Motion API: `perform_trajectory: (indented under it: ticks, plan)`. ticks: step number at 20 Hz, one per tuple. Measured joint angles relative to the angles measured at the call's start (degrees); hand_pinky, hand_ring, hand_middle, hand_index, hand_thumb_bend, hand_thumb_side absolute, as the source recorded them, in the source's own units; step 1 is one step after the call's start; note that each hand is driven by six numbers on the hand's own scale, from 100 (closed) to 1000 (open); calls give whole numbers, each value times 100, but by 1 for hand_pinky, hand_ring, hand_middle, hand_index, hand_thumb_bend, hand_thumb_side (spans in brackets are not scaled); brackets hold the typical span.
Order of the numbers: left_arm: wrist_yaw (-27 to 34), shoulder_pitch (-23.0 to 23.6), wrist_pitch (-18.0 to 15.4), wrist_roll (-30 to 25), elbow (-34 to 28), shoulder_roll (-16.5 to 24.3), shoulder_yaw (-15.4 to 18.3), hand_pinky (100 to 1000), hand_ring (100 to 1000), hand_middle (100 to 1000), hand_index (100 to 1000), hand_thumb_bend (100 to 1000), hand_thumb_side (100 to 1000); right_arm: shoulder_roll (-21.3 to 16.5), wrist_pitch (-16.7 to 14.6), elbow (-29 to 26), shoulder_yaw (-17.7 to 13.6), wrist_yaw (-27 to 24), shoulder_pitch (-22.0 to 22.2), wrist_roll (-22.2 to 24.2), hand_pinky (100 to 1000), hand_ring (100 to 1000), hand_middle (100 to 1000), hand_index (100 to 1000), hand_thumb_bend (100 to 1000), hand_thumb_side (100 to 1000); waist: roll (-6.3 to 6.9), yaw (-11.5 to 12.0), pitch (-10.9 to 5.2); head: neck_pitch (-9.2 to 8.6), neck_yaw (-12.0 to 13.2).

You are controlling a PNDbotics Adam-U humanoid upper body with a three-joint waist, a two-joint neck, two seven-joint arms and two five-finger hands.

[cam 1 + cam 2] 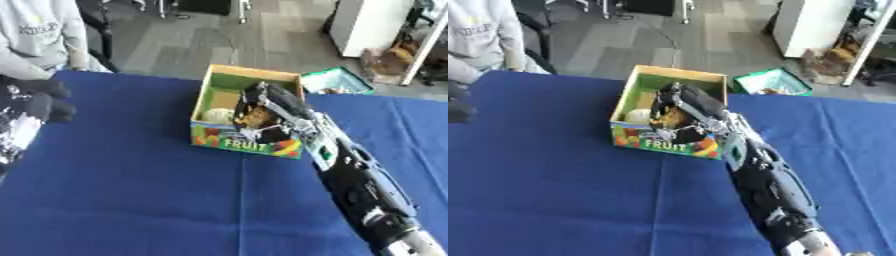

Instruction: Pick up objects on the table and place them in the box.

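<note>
one orange-brown item (256,118) noted in left eye view, frame centre, curled inside right hand (267,112) above the fruit box (249,142); judged light, possibly soft, best held round its middle. pale round piece (215,116) already in box.
right eye view: blue tablecloth (562,190) looks smooth; left hand partly seen at left edge; grey floor (632,45) upper frame.
</note>
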Motion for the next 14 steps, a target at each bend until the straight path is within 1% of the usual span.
perform_trajectory:
  ticks: [1,4,6,7,9,10,11,12,13,14]
  plan:
    - [0,0,-1,-1,0,0,-1,726,678,691,774,187,557,-2,-1,10,-18,0,0,1,614,458,532,660,100,100,0,-2,0,-1,-1]
    - [0,0,-3,-3,0,0,-1,726,678,690,774,186,558,-16,-3,41,-88,8,10,-53,641,512,595,723,100,100,0,-31,-1,-2,-1]
    - [0,0,-3,-3,0,0,-1,726,678,690,773,187,557,-29,5,80,-170,14,16,-158,649,531,618,740,100,100,0,-41,-2,-11,0]
    - [-1,0,-3,-3,0,0,-1,726,679,690,773,187,557,-38,32,101,-221,12,16,-231,664,564,653,771,100,100,0,-49,-5,-18,2]
    - [-1,0,-3,-3,0,0,-1,727,679,690,773,187,557,-70,149,128,-318,-5,12,-403,697,638,717,814,100,100,0,-63,-6,-31,5]
    - [-1,0,-3,-3,0,0,-1,727,679,690,773,187,557,-78,226,140,-355,-8,4,-495,736,698,753,835,100,109,0,-64,-7,-40,5]
    - [-1,0,-3,-3,0,0,-1,727,679,690,773,187,557,-86,310,163,-386,-8,-13,-591,742,707,757,838,100,115,0,-64,-7,-44,6]
    - [-1,0,-4,-4,0,0,-1,727,679,690,773,187,557,-99,394,184,-410,-8,-23,-682,758,735,773,847,100,131,0,-64,-8,-45,6]
    - [-1,0,-4,-4,0,0,-1,727,679,690,773,187,557,-112,484,203,-420,-7,-36,-773,758,735,773,847,100,131,0,-64,-9,-46,6]
    - [-1,0,-4,-4,0,0,-1,727,679,690,773,187,557,-115,572,209,-421,-2,-46,-859,780,762,793,857,100,193,0,-64,-10,-47,6]
